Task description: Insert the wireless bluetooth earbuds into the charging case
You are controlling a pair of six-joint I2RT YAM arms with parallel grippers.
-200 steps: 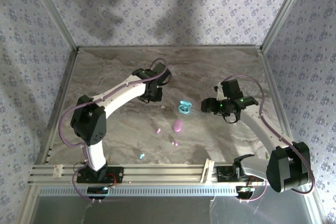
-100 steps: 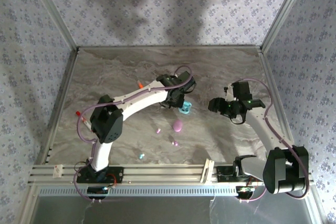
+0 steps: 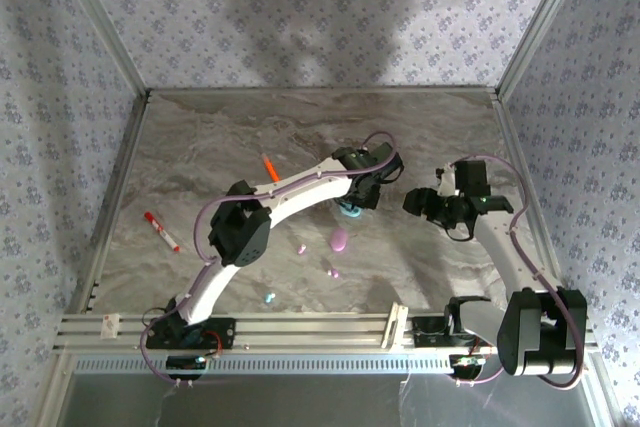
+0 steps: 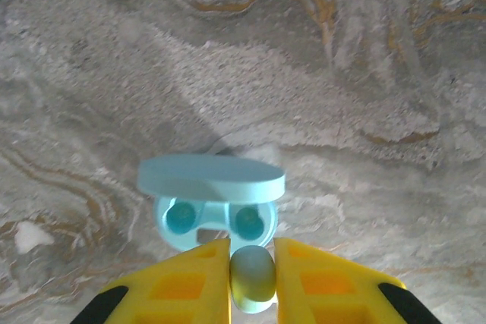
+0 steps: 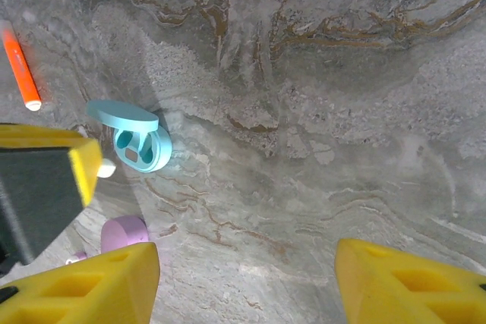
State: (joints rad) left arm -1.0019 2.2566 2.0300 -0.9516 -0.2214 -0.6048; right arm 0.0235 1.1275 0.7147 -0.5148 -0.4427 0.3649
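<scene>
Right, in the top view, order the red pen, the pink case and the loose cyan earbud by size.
Largest, too close to rank: red pen (longer) and pink charging case (wider).
Smallest by far: cyan earbud.

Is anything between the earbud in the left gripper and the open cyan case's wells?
Nothing visible. The left gripper holds the pale earbud just short of the cyan case; its lid stands up on the far side and both wells look empty.
</scene>
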